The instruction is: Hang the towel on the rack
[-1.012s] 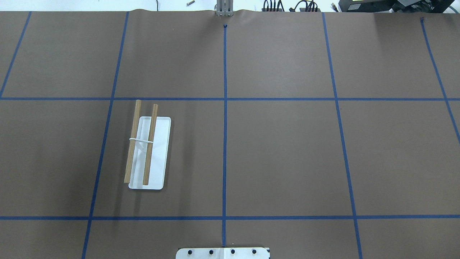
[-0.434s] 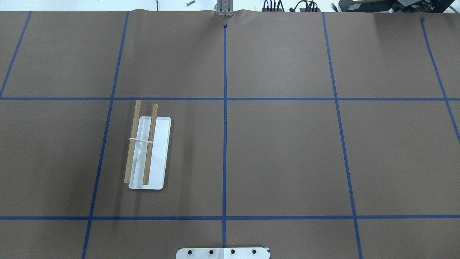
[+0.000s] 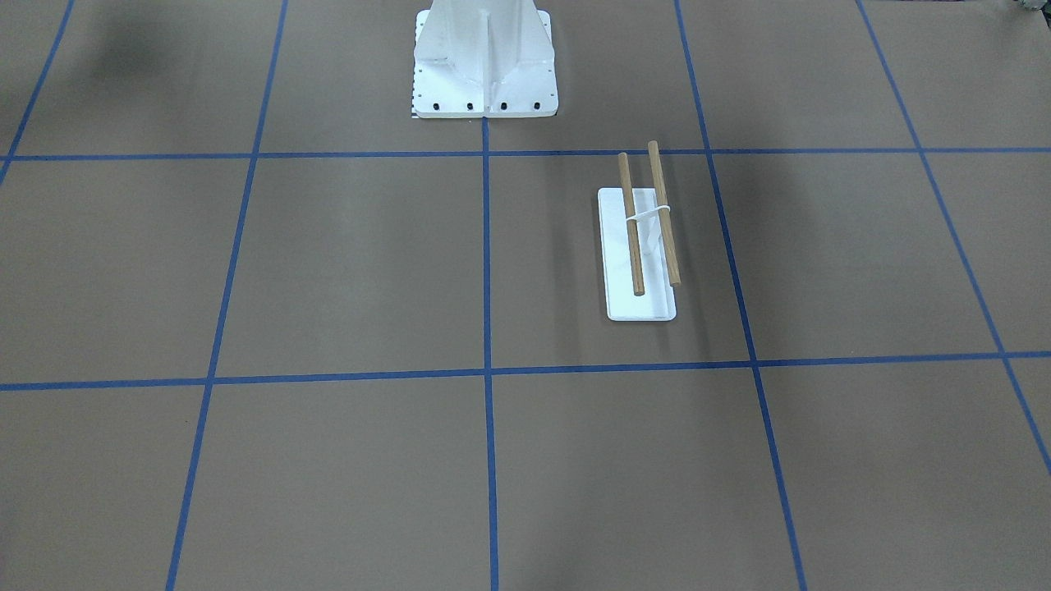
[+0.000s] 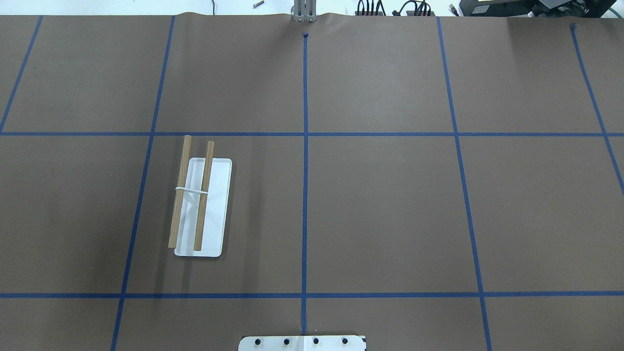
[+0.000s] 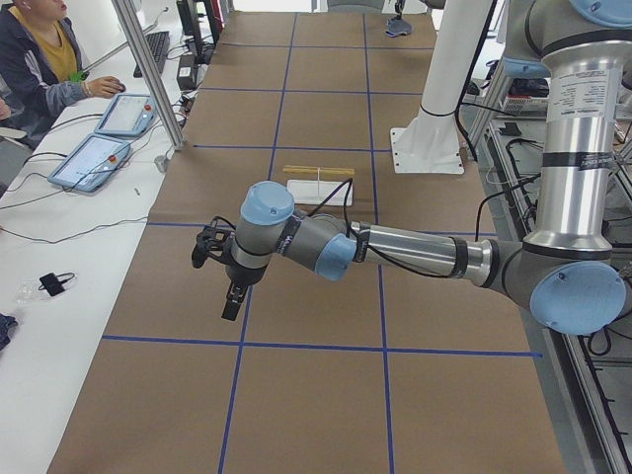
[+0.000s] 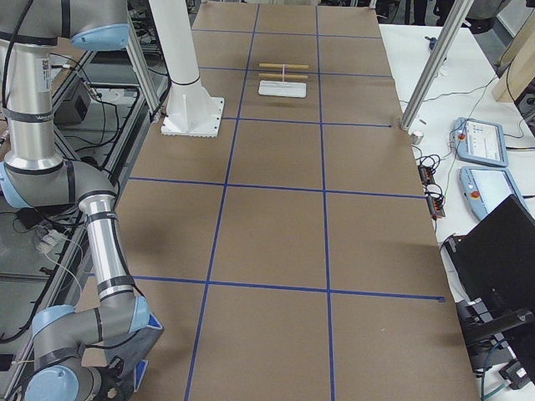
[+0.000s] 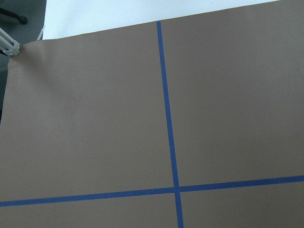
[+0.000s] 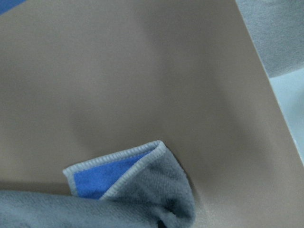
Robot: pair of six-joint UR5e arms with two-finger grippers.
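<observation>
The rack [image 4: 200,204] stands left of the table's centre line, a white base with two bare wooden rods; it also shows in the front view [image 3: 640,246] and far off in both side views [image 5: 318,183] [image 6: 284,79]. The towel [image 8: 142,199], dark grey with a blue underside and light edging, fills the bottom of the right wrist view, one corner folded back. It shows as a grey patch [image 6: 144,344] by the near right arm's wrist at the table's right end. No right fingers show. My left gripper [image 5: 231,306] hangs over bare table, far from the rack; I cannot tell its state.
The large white bolted pedestal [image 3: 484,66] stands at the robot's edge [image 4: 302,342]. An aluminium post [image 5: 148,74] rises at the far table edge. An operator [image 5: 35,49] and tablets [image 5: 94,158] are beyond that edge. Blue tape lines [image 7: 168,118] grid the brown table cover.
</observation>
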